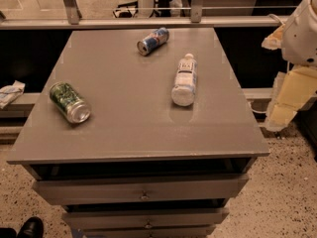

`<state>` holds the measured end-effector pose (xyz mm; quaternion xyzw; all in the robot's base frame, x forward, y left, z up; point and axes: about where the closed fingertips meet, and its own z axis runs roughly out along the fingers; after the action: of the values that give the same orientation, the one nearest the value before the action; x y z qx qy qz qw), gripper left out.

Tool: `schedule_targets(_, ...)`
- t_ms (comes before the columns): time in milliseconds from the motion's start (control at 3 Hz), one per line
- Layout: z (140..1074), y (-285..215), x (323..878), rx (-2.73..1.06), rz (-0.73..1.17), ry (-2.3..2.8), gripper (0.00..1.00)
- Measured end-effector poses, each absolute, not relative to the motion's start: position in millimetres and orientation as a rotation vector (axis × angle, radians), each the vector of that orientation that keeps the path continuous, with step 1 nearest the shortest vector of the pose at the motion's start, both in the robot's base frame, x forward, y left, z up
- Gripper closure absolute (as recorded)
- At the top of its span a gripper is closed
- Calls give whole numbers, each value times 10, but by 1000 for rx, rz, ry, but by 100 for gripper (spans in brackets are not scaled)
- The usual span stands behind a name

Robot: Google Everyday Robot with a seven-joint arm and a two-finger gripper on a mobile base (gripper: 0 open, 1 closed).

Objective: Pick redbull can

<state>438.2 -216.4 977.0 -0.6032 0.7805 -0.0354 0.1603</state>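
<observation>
The redbull can is a slim blue and silver can lying on its side at the far middle of the grey cabinet top, with its silver end facing front-left. My gripper hangs at the right edge of the view, off the right side of the cabinet and level with its front half. It is well apart from the can and holds nothing that I can see.
A fatter green can lies on its side at the left front. A clear white-labelled plastic bottle lies right of centre. Drawers sit below the top, slightly open. A rail runs behind. A shoe is at the bottom left.
</observation>
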Motion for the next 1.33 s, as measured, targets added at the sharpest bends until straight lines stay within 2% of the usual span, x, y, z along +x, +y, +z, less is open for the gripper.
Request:
schedule_targets(333,9771,-2164,4382,-1723,-101,2229,0)
schedule_targets(1333,10264,-923,5799,-1858,-70,1507,0)
